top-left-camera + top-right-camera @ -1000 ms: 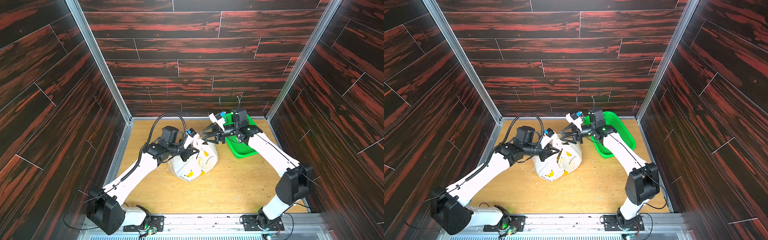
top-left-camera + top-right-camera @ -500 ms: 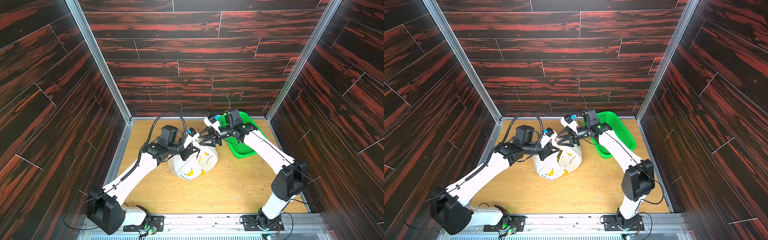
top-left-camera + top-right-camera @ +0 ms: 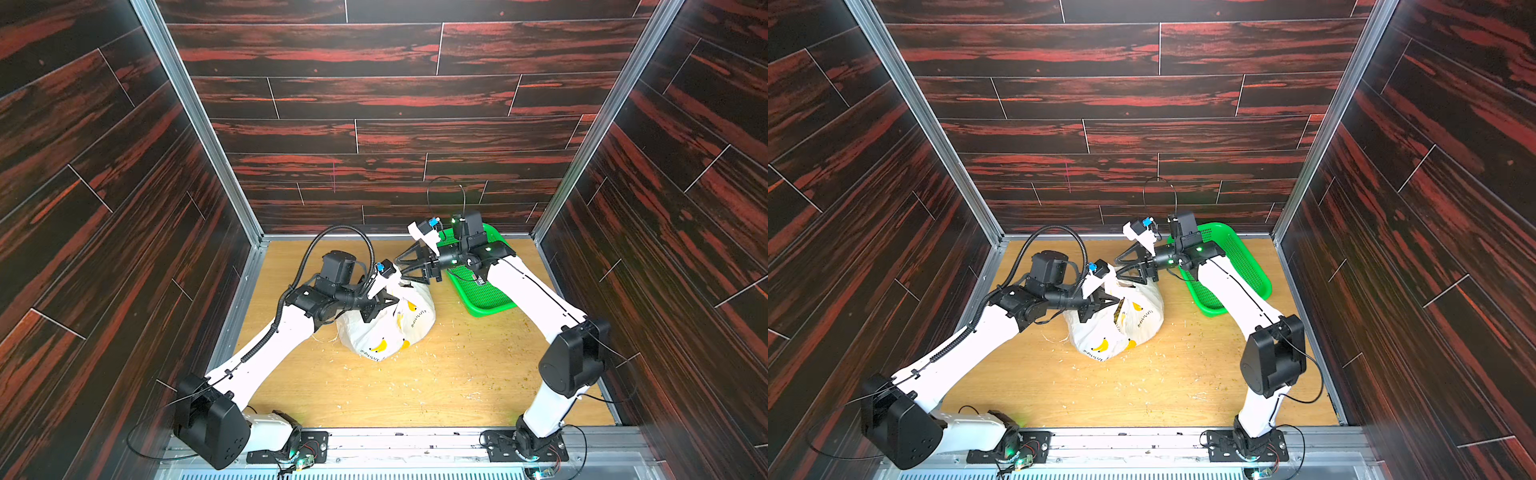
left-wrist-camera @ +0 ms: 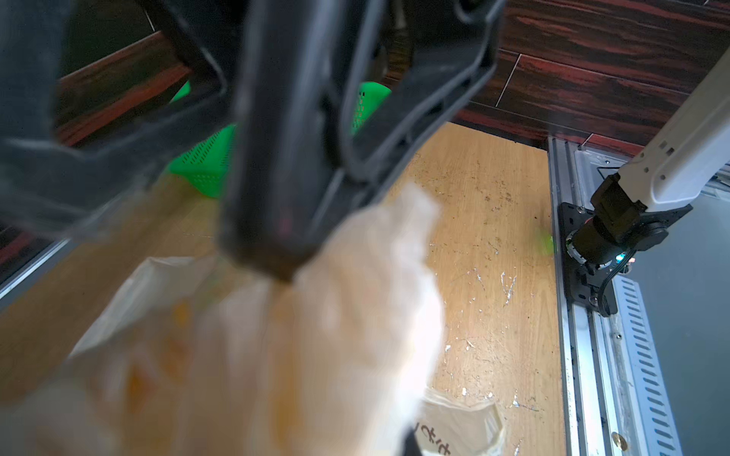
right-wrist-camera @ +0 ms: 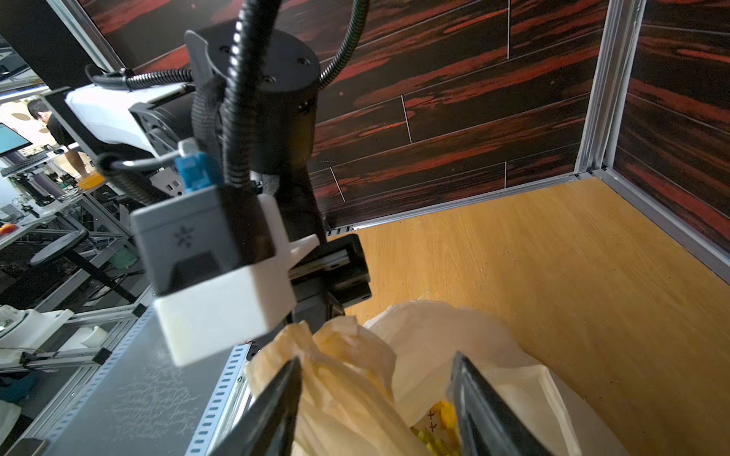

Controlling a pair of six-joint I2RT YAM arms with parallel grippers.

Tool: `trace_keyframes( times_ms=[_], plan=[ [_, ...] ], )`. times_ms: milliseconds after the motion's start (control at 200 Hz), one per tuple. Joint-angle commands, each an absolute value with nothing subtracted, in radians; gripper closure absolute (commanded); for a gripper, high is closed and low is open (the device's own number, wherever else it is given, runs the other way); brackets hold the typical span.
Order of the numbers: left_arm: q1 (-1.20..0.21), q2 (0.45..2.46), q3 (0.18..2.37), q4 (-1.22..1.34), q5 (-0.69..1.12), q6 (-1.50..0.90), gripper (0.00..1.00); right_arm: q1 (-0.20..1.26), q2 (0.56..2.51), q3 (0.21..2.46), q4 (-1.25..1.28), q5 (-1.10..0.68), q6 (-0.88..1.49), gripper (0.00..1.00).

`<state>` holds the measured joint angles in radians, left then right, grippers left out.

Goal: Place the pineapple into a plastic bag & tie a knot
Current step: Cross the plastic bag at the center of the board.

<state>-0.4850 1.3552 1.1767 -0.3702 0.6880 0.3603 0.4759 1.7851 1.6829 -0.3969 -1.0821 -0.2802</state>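
The wooden table (image 3: 374,395) carries many small pale crumbs. Near its middle stands the plastic bag (image 3: 390,332), white with banana prints, round and full. Behind it on the right, apart from the bag, lies the green mesh basket (image 3: 484,293); the part of it that shows is empty. The left gripper (image 3: 392,298) is pinched fully shut on a bunch of the bag's upper plastic. The right gripper (image 5: 375,375) reaches in from the opposite side with its jaws wide apart, one on each side of the crumpled handle straps (image 5: 332,355), not closed on them. Through the bag's mouth a little yellow-green shows, which I take for the pineapple (image 5: 432,432), so the first part looks done. I can see no finished knot; the tying seems to be what is left.
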Motion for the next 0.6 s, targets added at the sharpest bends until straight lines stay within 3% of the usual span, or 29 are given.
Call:
trace_keyframes(
  times_ms=[0, 361, 596],
  plan=[
    [-0.480, 1.335, 1.184, -0.370, 0.707, 0.399, 1.00, 0.484, 1.828, 1.727, -0.463, -1.109, -0.292, 0.35],
    [-0.467, 1.331, 1.191, -0.371, 0.637, 0.423, 1.00, 0.491, 1.895, 1.829, -0.755, -1.268, -0.460, 0.35],
    [-0.461, 1.334, 1.192, -0.362, 0.650, 0.445, 1.00, 0.495, 1.887, 1.822, -0.750, -1.261, -0.469, 0.35]
  ],
)
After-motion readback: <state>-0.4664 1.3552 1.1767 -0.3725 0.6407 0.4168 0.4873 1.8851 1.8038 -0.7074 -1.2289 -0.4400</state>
